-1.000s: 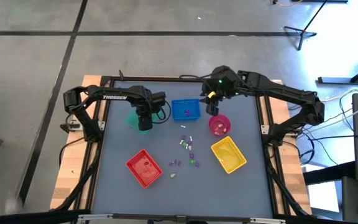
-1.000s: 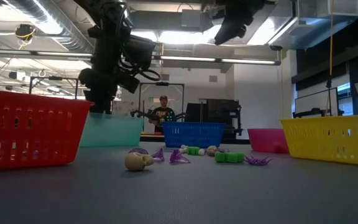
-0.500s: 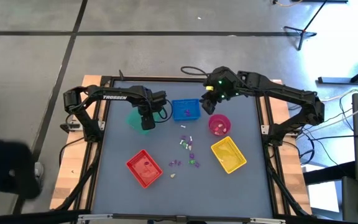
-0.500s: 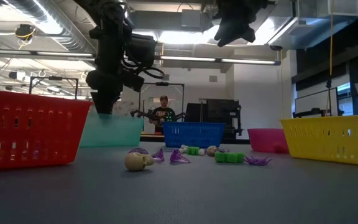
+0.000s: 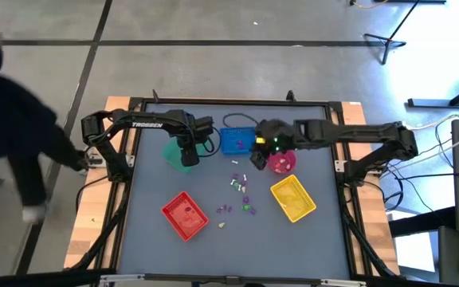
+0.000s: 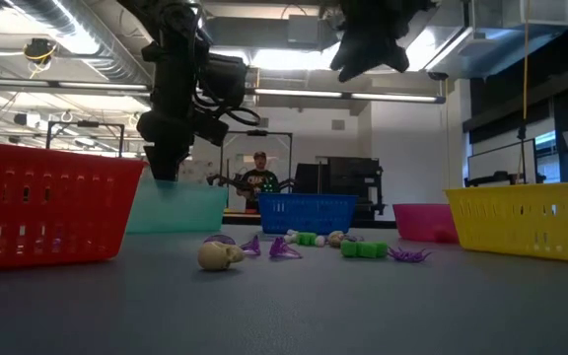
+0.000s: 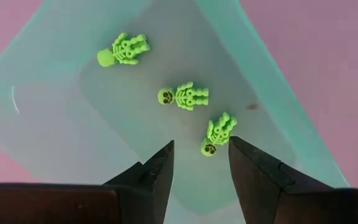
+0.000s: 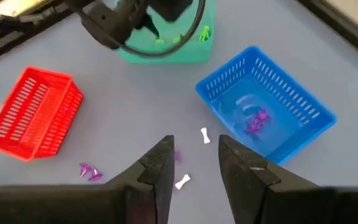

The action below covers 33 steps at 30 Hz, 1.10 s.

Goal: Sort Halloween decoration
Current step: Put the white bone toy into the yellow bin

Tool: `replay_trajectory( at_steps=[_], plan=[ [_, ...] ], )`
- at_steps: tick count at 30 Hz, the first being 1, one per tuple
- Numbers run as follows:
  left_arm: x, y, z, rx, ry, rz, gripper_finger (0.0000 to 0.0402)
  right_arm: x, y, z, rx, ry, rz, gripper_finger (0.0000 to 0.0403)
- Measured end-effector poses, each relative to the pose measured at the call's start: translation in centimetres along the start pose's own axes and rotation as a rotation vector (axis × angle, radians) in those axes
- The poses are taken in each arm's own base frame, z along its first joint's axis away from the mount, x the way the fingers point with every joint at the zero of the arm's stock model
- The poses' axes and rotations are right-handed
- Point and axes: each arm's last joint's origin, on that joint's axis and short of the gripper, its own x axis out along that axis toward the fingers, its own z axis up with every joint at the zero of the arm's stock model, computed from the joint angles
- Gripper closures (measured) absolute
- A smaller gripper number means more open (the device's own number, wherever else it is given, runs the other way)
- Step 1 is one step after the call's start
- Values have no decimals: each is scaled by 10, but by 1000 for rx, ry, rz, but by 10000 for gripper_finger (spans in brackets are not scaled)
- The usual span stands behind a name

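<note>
The Halloween decoration is partly a scatter of tiny purple, green and white trinkets (image 5: 240, 191) lying on the grey table's middle. Three green skeletons (image 7: 184, 96) lie flat on the floor of the green tray (image 5: 172, 151). Purple pieces (image 8: 255, 121) lie in the blue tray (image 5: 237, 141). My left gripper (image 7: 201, 158) hangs open, pointing down over the green tray, with nothing between its fingers. My right gripper (image 8: 194, 158) is open and empty. It slants down above the table between the blue tray and the pink bowl (image 5: 282, 162).
A red tray (image 5: 185, 215) stands at the near left and a yellow tray (image 5: 293, 198) at the near right. White bone pieces (image 8: 204, 135) lie just beyond my right fingertips. A person passes left of the table (image 5: 6, 119); another person stands far behind it (image 6: 258, 176).
My right gripper has swung from the far side toward the table's middle and near edge, sinking a little and rolling about its own line, still open. My left gripper has kept still over the green tray. A person has walked into the high view's left side.
</note>
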Motion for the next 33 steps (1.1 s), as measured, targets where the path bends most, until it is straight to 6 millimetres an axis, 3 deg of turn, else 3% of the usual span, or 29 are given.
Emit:
replay_trajectory(
  at_steps=[5, 19, 25, 33],
  plan=[
    [-8, 1, -3, -1, -24, 2, 264, 13, 5, -18, 54, -5, -23, 278],
    [-62, 5, -20, -31, -285, 3, 264, 48, -3, -56, 184, -44, -25, 278],
    [-71, 5, -21, -36, -348, 2, 264, 66, -2, -61, 189, -49, 7, 278],
    [-75, 0, -13, -24, -437, -6, 264, 101, 4, -79, 187, 83, 19, 278]
  ],
)
